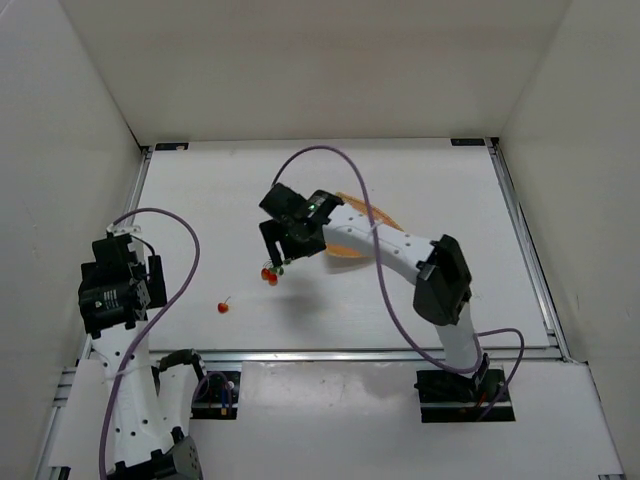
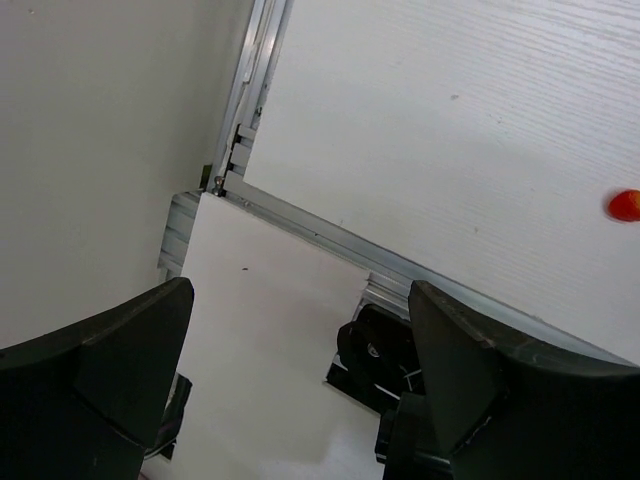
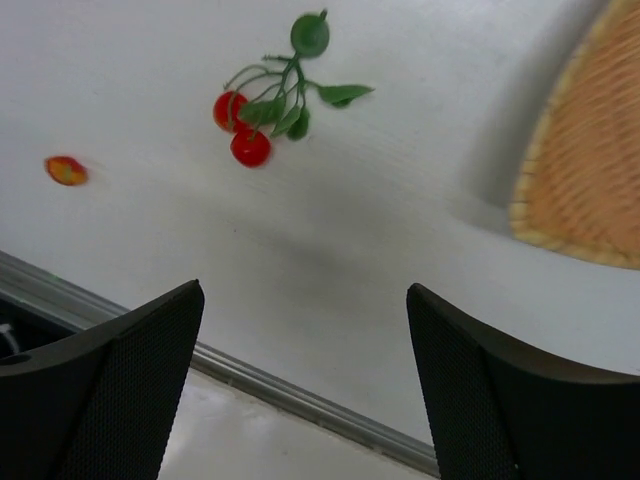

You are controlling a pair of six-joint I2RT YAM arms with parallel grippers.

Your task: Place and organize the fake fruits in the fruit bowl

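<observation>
Our right gripper [image 3: 302,300], fingers spread wide and empty, hangs over the table [image 3: 380,230], with the cherry cluster [image 3: 262,120] at upper centre of its view and the basket [image 3: 590,170] at the right edge. Our left gripper [image 2: 300,390], equally wide and empty, sits lower left in the top view, the single cherry [image 1: 223,307] to its right.

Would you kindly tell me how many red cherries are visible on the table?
3. Two sit in the leafy cluster, left of the basket; one single cherry lies apart, further left. The leaves may hide another.

Leafy cherry cluster [image 3: 266,110], lone cherry [image 3: 66,171] outside basket [image 3: 590,170]
</observation>
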